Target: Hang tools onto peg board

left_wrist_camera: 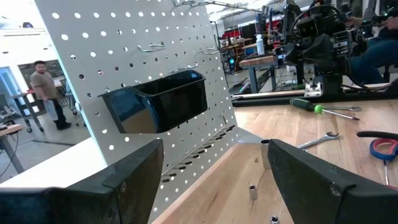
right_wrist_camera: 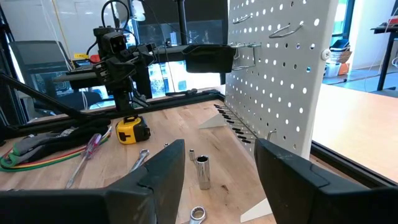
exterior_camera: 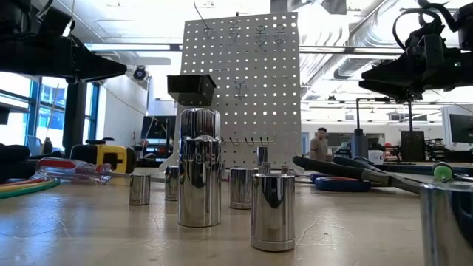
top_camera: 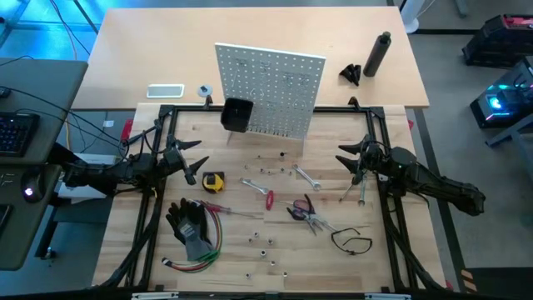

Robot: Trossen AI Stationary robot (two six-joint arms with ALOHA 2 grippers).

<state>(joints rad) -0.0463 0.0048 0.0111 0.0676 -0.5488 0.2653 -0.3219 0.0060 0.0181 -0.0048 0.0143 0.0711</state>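
Observation:
The white peg board stands upright at the work area's far edge, with a black bin on its front and a few wire hooks. Tools lie flat on the wooden top: a yellow tape measure, a silver wrench, a red-handled screwdriver, black-handled pliers, a green-handled screwdriver and a thin black loop. My left gripper is open and empty above the table, left of the board. My right gripper is open and empty to the board's right.
Black gloves and a bundle of coloured wires lie at the near left. Several chrome sockets stand scattered in the middle. A black frame borders the work area. A black bottle stands beyond the board. A person stands in the room behind.

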